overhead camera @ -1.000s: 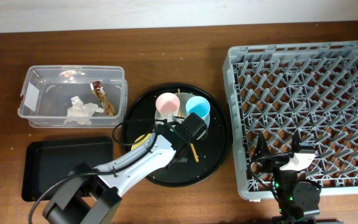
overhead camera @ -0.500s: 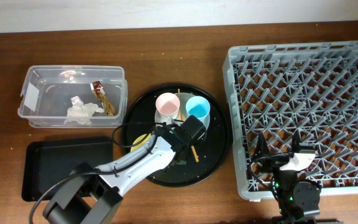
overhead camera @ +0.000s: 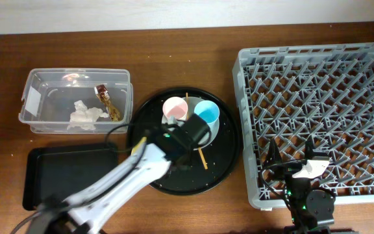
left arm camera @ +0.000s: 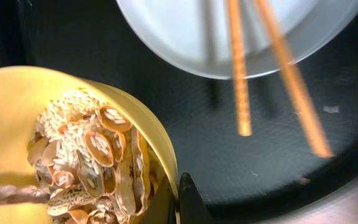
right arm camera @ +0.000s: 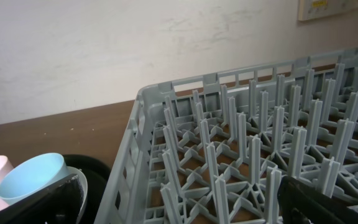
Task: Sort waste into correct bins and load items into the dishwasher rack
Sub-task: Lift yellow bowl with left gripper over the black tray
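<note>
My left gripper (overhead camera: 186,138) is over the round black tray, shut on the rim of the yellow bowl (left arm camera: 17,112). The bowl holds brown-beige food scraps (left arm camera: 92,155); overhead, my arm mostly hides it. The pale plate (left arm camera: 185,37) lies just beyond with the wooden chopsticks (left arm camera: 238,74) resting across it. The pink cup (overhead camera: 174,107) and blue cup (overhead camera: 206,112) stand on the plate (overhead camera: 216,125). The white tissue (overhead camera: 86,116) and brown-and-gold wrapper (overhead camera: 107,101) lie in the clear container (overhead camera: 37,97). My right gripper (overhead camera: 291,162) is open and empty over the dishwasher rack's (overhead camera: 317,97) front left corner.
The flat black rectangular tray (overhead camera: 63,172) lies at the front left, below the clear container. The round black tray (overhead camera: 226,156) sits between the container and the rack. In the right wrist view the rack's pegs (right arm camera: 185,124) fill the lower right of the frame, with the blue cup (right arm camera: 30,177) at left.
My left arm has swung to the left and its gripper has moved slightly up and left over the round tray. The yellow bowl barely shows overhead. The right arm has not moved.
</note>
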Robot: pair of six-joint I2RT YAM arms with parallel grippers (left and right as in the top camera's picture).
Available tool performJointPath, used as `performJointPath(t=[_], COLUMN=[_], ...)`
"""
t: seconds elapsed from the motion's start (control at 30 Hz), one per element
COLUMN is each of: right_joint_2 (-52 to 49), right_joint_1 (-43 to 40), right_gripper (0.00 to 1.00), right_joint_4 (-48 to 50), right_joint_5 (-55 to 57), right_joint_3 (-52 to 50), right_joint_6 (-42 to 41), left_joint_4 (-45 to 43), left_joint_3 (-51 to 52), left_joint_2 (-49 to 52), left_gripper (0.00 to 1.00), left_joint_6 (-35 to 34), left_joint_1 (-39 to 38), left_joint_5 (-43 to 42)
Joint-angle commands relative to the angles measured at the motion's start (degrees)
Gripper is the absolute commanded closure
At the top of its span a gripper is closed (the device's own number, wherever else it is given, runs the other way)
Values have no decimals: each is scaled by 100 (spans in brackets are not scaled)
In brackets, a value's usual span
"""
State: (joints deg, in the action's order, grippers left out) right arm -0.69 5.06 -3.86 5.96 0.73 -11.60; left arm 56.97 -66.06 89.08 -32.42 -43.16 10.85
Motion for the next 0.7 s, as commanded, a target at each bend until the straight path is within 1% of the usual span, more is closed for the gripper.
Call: performJointPath(t=[0.0,0.03,0.13,0.2,0.4,0.43,0.5,0.57,0.67], right_joint_2=[33,33,33,33,33,33,33,33,33], right_joint_1=[-31,-31,-31,-31,-31,-31,-31,-31,-31], right_gripper=[2,2,2,2,2,2,2,2,2], right_joint_4=[-24,-24,-24,-24,-24,-24,-24,-24,-24], right_joint_5=[26,26,26,26,26,26,26,26,26], right_joint_3=[-42,-42,-42,-42,-42,-42,-42,-42,-42], right_joint_6=[17,15,15,15,15,15,15,15,15], left_joint_4=[299,490,651,802,1019,1043,1082,1095,1097], left_joint_3=[-232,-232,-232,-232,-229,-229,-229,-229,-229], left_joint_2=[-837,-1169,-1456,-1624,-1722,-1722,-1722,-1722,-1722], left_gripper=[100,100,100,100,100,100,100,100,100], left_joint_6=[555,861,1344,1888,2951,3062,3150,3272,3274], left_joint_1=[656,1316,2216,3121,5007,5320,5799,6170,6612], left_joint_5=[-820,-1281,-1939,-2708,-4280,-4457,-4500,-4500,-4500])
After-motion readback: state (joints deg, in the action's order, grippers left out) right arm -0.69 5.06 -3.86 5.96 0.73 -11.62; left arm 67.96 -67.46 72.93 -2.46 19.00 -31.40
